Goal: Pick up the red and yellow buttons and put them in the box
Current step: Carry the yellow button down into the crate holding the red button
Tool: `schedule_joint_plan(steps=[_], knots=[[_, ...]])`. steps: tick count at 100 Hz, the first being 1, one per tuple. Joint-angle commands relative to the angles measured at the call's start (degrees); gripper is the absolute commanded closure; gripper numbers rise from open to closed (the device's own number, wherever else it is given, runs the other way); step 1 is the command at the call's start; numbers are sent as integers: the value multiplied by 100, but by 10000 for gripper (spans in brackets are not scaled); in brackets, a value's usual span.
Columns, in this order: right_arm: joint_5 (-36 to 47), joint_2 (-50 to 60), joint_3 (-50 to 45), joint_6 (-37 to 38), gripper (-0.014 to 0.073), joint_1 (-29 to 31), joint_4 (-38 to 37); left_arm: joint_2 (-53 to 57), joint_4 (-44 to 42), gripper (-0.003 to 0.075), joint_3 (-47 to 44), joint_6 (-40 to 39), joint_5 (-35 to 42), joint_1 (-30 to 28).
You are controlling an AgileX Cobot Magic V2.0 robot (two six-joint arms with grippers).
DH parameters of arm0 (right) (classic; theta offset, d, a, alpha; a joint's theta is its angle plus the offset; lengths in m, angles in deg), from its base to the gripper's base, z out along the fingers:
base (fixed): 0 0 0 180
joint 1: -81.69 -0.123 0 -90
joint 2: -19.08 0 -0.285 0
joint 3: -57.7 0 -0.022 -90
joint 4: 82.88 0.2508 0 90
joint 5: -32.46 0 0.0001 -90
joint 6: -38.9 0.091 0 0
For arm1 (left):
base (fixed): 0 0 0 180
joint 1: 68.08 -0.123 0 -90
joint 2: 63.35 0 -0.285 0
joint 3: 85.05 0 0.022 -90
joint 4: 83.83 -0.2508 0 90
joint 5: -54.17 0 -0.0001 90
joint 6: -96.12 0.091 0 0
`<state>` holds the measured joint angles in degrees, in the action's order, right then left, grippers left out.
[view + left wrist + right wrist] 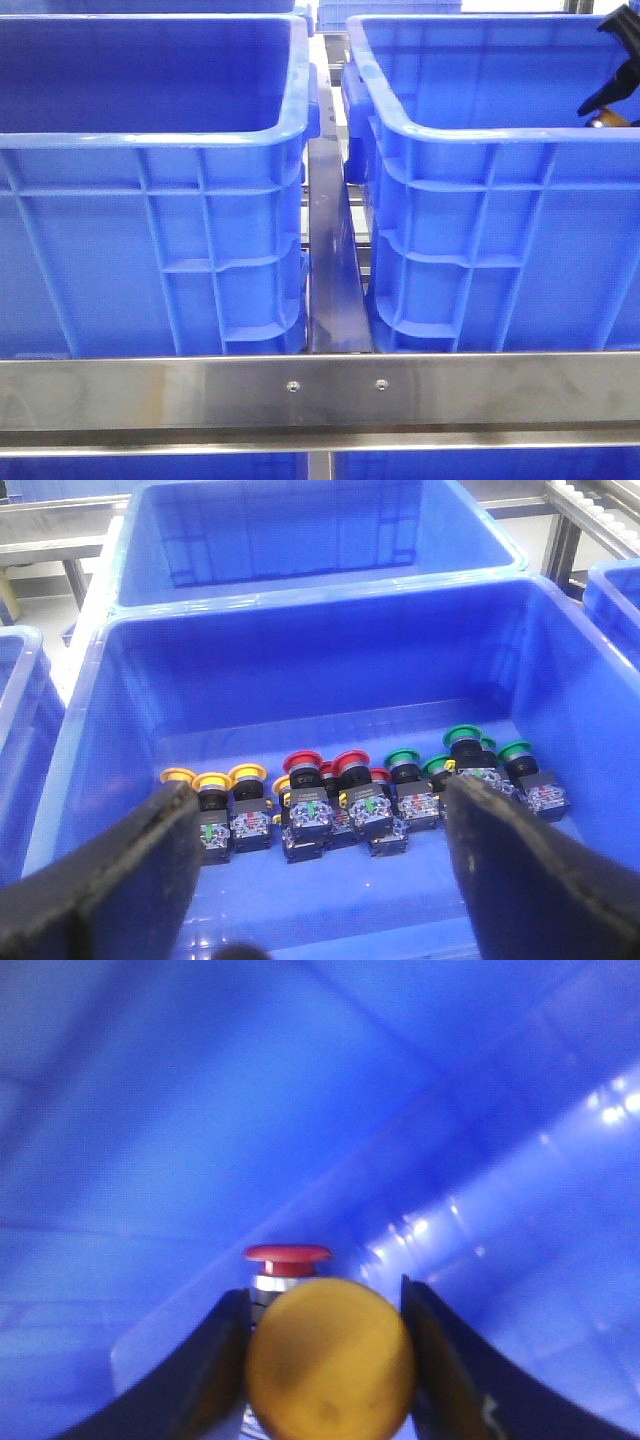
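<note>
Yellow button (330, 1358) sits clamped between the right gripper (325, 1360) jaws; left gripper (320, 880) gapes.

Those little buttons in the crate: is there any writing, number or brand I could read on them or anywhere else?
No text is readable in any view.
The button bodies carry small pale patches that may be labels, too small to read.
The blue crates show no visible lettering.

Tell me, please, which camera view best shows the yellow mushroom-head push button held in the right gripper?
The right wrist view: the yellow mushroom-head push button fills the space between the right gripper fingers, a red button just behind it. The front view shows only an orange speck under that gripper. The left wrist view does not show it.
</note>
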<state>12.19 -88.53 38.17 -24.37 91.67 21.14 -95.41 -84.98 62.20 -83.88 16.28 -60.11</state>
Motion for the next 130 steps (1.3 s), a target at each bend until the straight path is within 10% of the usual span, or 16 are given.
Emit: schedule_joint_plan(steps=[1, 95, 130], knots=[[-304, 162, 205, 13, 505, 42, 175, -60, -1, 227, 138, -56, 491, -10], [-78, -224, 718, 19, 498, 42, 175, -60, -1, 227, 138, -56, 491, -10], [-59, -266, 718, 19, 214, 135, 175, -60, -1, 227, 138, -56, 491, -10]])
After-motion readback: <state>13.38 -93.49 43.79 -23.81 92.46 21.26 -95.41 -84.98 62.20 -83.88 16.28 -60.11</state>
